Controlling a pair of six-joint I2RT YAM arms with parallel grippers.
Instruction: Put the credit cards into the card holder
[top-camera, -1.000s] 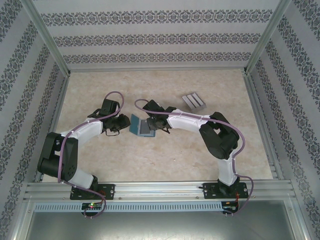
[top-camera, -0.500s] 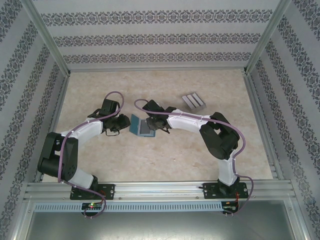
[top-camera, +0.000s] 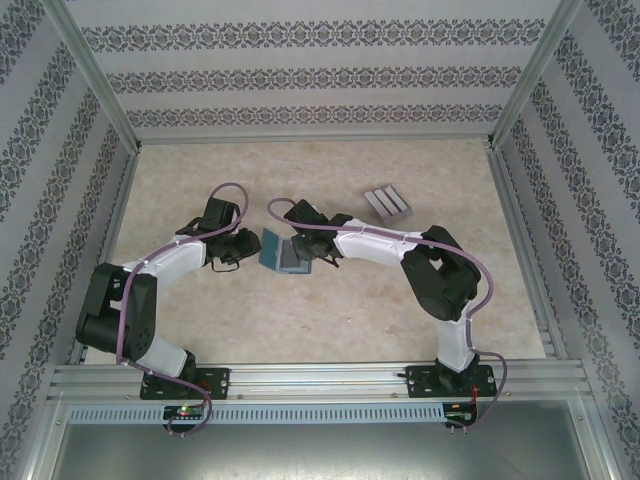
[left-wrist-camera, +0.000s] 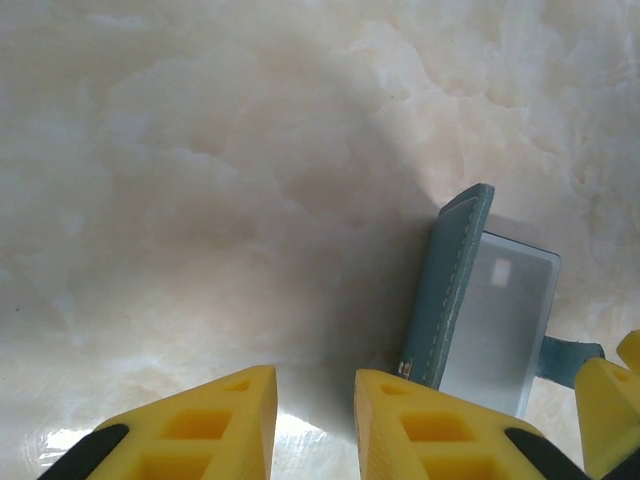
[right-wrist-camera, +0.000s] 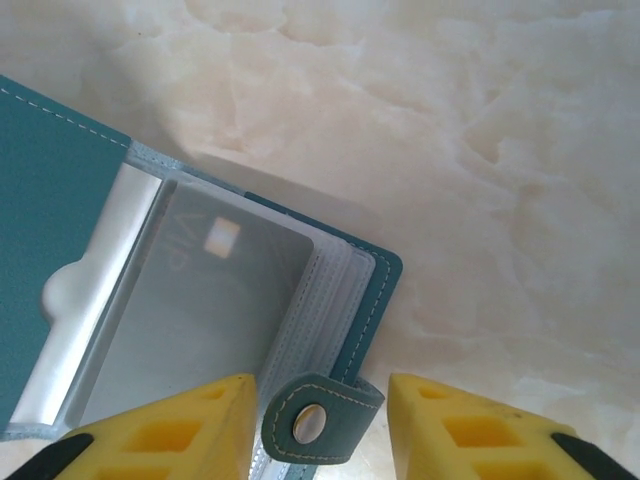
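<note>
Right fingers (right-wrist-camera: 410, 425) are apart, straddling the snap tab (right-wrist-camera: 318, 420) of the card holder (right-wrist-camera: 60, 170). Worktop (right-wrist-camera: 480, 150) shows between the tab and one finger, so no pinch. Left fingers (left-wrist-camera: 365, 420) are narrowly apart and empty. The holder sits just beyond their tips, off to the right, with its teal cover raised edge-on to them.

Step, as I read it: seating one grey card (right-wrist-camera: 225, 300) in the clear sleeve (right-wrist-camera: 110, 300). It looks in, clear of the sleeve's notched edge. To finish well:
- any last nudge should go square to the sleeve mouth, tips low and flat
- don't snag the tab or the stacked sleeve edges just ahead of it
- left fingers brace the cover side so the holder doesn't skate

Orientation: holder lies open, sleeves up. The card's long axis runs away from the right fingers, leaning slightly right in their wrist view, chip at the far end. The thumb notch is out past the left-hand finger, so the mouth probably faces that way.

Spare credit cards (top-camera: 387, 202) lie well apart, beyond the right fingers.
</note>
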